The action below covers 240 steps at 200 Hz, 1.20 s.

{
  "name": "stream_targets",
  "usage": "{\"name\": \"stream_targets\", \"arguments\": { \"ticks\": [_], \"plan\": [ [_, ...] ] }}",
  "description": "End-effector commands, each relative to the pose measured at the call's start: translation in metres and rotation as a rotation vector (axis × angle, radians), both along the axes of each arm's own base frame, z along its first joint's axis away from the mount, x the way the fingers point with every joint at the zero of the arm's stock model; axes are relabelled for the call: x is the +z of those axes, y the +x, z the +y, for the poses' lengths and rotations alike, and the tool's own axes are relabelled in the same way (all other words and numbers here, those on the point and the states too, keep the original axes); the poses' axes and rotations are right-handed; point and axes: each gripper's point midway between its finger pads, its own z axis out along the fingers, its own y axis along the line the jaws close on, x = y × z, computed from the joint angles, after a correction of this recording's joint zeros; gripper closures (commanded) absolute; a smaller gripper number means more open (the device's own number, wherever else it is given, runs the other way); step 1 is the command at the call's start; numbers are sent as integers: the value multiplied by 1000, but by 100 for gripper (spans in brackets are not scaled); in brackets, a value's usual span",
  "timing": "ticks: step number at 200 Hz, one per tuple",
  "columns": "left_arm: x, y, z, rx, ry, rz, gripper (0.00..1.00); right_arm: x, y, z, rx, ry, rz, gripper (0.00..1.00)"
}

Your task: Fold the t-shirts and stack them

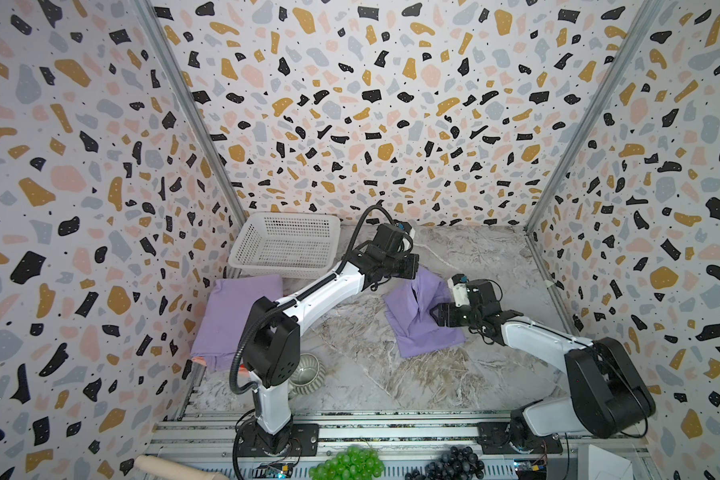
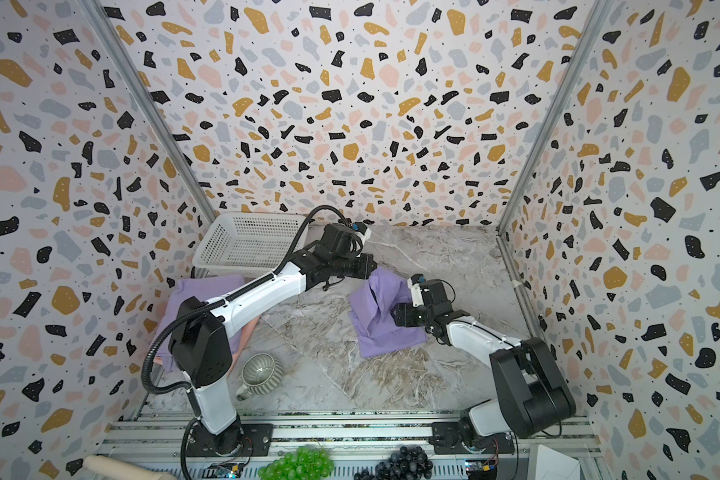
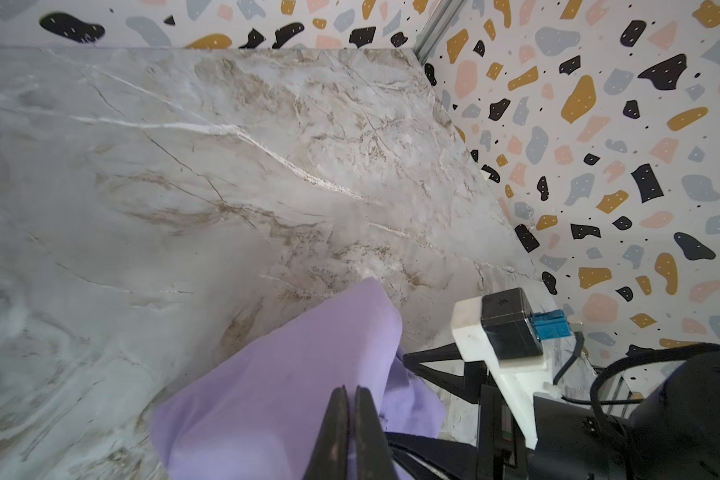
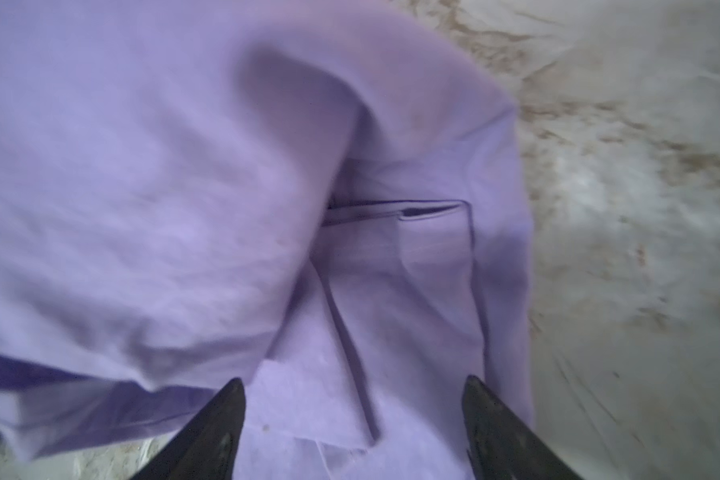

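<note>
A lavender t-shirt (image 1: 416,332) (image 2: 381,338) lies partly folded in the middle of the marble table. Its far corner is raised into a peak, and my left gripper (image 1: 417,267) (image 2: 375,267) (image 3: 352,388) is shut on that cloth (image 3: 275,374). My right gripper (image 1: 435,313) (image 2: 393,314) (image 4: 354,380) sits low at the shirt's right side. Its jaws are open, with folded layers of the shirt (image 4: 142,187) lying between and ahead of the tips. At the left, a stack of folded t-shirts (image 1: 233,316) (image 2: 192,291) has lavender on top and a salmon-pink edge (image 2: 248,332) below, partly hidden by my left arm.
A white perforated basket (image 1: 285,243) (image 2: 246,241) stands at the back left, behind the stack. A ribbed grey cup (image 1: 306,372) (image 2: 260,372) sits near the left arm's base. Green grapes (image 1: 348,463), dark grapes (image 1: 454,463) and a wooden roller (image 1: 167,467) lie along the front rail.
</note>
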Motion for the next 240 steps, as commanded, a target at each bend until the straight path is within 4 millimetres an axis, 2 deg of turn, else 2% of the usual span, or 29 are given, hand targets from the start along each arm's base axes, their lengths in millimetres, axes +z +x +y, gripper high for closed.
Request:
{"name": "stream_targets", "arguments": {
  "ticks": [1, 43, 91, 137, 152, 162, 179, 191, 220, 240],
  "plan": [
    [22, 16, -2, -35, -79, -33, 100, 10, 30, 0, -46, -52, -82, 23],
    [16, 31, 8, -41, -79, -12, 100, -10, 52, -4, -100, -134, -47, 29],
    [8, 51, 19, -29, -131, 32, 100, -29, 42, 0, -75, -155, 7, 33],
    [-3, 58, 19, -46, -143, 64, 100, -56, 42, 9, -56, -192, 62, 62],
    [-4, 60, 21, -45, -148, 68, 100, -60, 41, 9, -61, -206, 74, 69],
    [-4, 62, 23, -42, -151, 69, 100, -58, 41, 8, -71, -213, 69, 79],
    [-2, 67, 29, -30, -162, 71, 100, -40, 45, 6, -89, -215, 25, 92],
    [3, 71, 34, -28, -183, 73, 100, -16, 48, 2, -118, -219, -25, 97],
    [28, 84, 51, 6, -254, 55, 100, 74, 46, -11, -153, -185, -235, 98],
    [54, 95, 67, 41, -325, 37, 100, 127, 37, -37, -238, -163, -356, 99]
  ]
}}
